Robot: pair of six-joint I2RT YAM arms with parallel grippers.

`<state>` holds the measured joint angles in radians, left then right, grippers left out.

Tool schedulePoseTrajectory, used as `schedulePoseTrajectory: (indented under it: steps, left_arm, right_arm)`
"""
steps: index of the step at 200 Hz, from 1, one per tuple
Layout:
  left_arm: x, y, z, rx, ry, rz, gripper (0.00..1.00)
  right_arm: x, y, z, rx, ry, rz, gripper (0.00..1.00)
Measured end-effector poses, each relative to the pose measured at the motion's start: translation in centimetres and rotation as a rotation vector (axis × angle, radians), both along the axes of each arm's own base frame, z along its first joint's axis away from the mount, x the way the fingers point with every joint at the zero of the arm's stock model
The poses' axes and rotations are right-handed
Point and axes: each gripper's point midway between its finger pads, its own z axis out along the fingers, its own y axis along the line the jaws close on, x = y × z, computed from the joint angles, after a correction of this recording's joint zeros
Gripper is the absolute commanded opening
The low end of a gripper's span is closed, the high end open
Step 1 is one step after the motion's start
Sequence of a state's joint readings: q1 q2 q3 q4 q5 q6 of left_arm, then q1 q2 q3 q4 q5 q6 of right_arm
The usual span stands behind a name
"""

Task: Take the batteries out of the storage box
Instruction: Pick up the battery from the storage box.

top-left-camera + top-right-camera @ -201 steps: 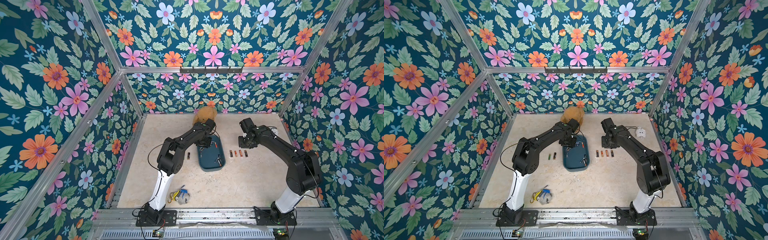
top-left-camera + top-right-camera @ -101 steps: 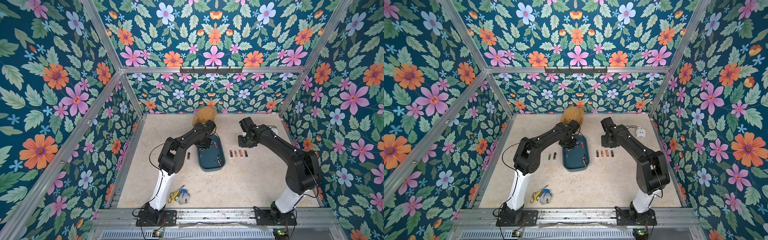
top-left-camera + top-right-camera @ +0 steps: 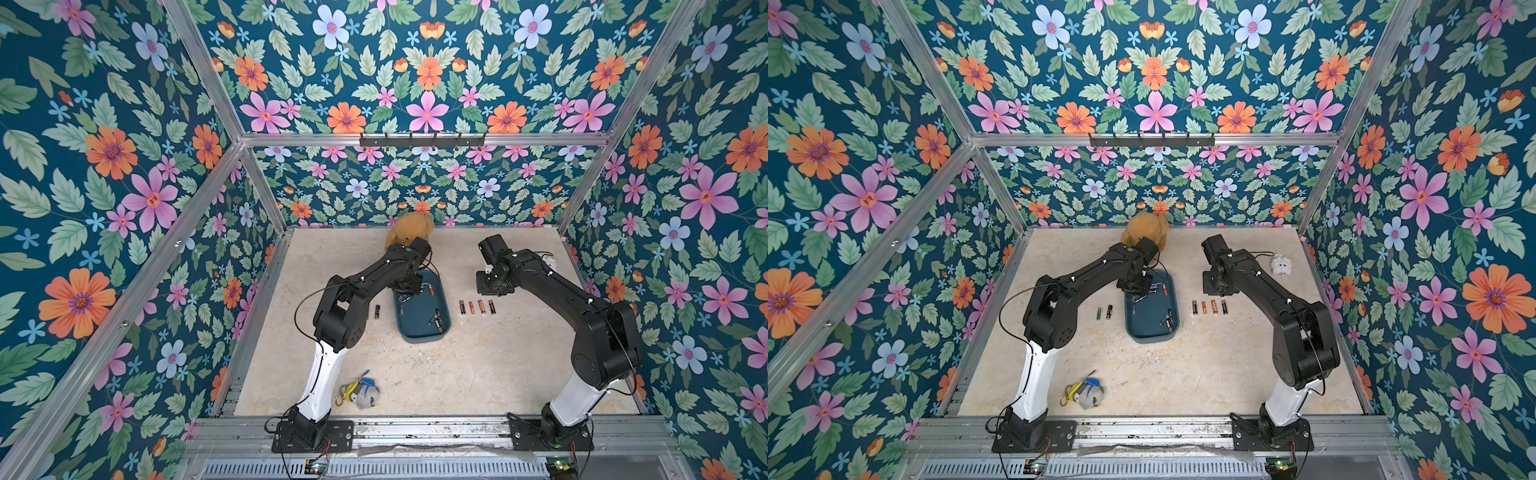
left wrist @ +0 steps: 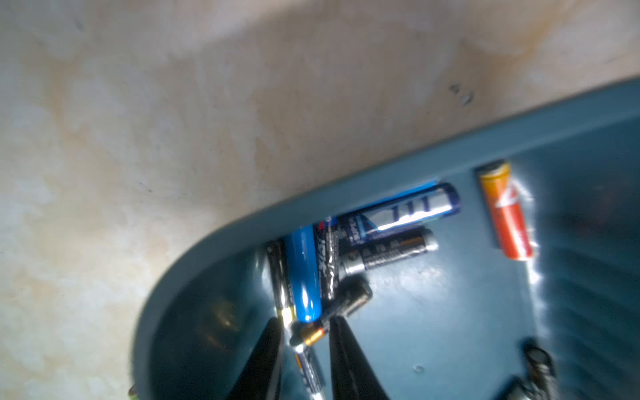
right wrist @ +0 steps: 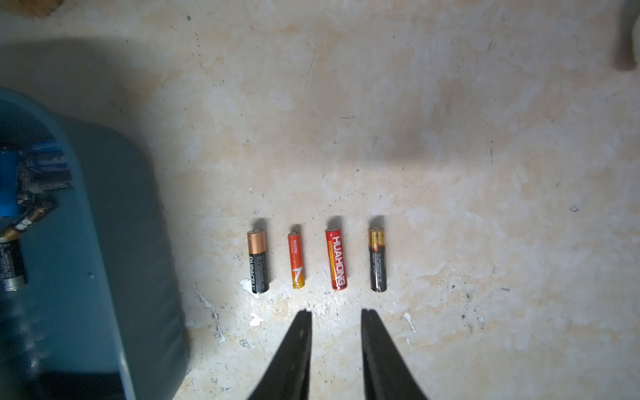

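- Step in hand: grabbing the next cell. The left tool (image 4: 304, 320) is down in the storage box (image 3: 415, 328), mid-bench, at its 11 o'clock corner. Its jaws sit part-way apart around the copper end of a black battery (image 4: 349, 301), which doesn't look pinched yet.
- The right tool (image 5: 334, 313) hangs open and empty by four batteries (image 5: 336, 259) lined up at the box's 3 o'clock. Two more batteries (image 3: 1109, 311) lie at 9 o'clock.
- Next move, probably: centre on that cell, squeeze, then lift clear of the blue battery (image 4: 304, 273) crowding it.
- Hard to tell: the wrist view is smeary and the arm hides the left tool in both top views, so the count inside is anyone's guess.
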<state>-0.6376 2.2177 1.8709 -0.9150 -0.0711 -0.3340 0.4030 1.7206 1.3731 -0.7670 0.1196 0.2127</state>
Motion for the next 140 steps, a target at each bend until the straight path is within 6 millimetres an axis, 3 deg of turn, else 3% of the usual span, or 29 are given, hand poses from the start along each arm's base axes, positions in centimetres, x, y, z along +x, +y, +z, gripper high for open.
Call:
schedulePoseTrajectory:
  steps: [26,69,140]
  left_arm:
    - [-0.4,-0.8,0.9,-0.032,-0.003,-0.01,0.36]
    - [-0.9,-1.3,0.2,-0.043,0.022,-0.005,0.42]
    - [-1.8,0.0,-0.3,0.043,0.04,0.066,0.54]
  right_arm:
    - [0.0,0.0,0.1,0.001,-0.002,0.001,0.31]
    - [0.0,0.0,0.1,0.001,-0.003,0.001,0.31]
    - [0.0,0.2,0.5,0.017,-0.013,0.005,0.31]
